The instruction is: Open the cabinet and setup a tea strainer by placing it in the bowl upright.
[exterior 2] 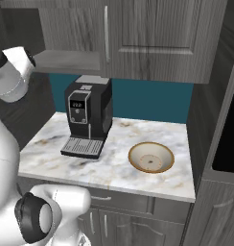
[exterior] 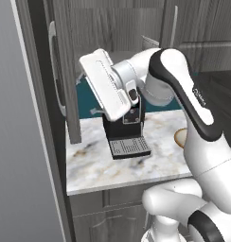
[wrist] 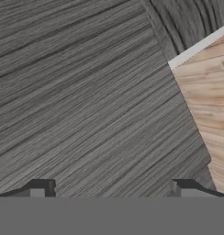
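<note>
- Marble-patterned white and grey counter [exterior 2: 114, 168] runs below a teal back wall [exterior 2: 147, 103] in a rendered kitchen, with grey drawers and doors [exterior 2: 119, 223] beneath it.
- On the counter stands a black boxy coffee machine [exterior 2: 87, 117] with a ribbed drip tray at its front, set toward the counter's left in the right base view.
- Just to the machine's right, apart from it, lies the shallow wide tan bowl with a brown rim and pale speckled inside [exterior 2: 151, 157]; it rests flat on the marble.
- Above hangs the large dark grey wood-grain wall cabinet [exterior 2: 152, 38] with a long vertical silver bar handle [exterior 2: 106, 33] on its door.
- In the left base view one cabinet door [exterior: 67, 71] stands swung out on the left, its lower edge ending above the counter.
- The white robot arm [exterior: 183, 94] reaches up and leftward in front of the cabinet.
- In the hand view the two-finger gripper [wrist: 111, 188] faces dark wood-grain panel close up, beside a pale light-wood surface [wrist: 208, 101]; its jaws stand spread wide with nothing between them.
- The tea strainer cannot be made out.
</note>
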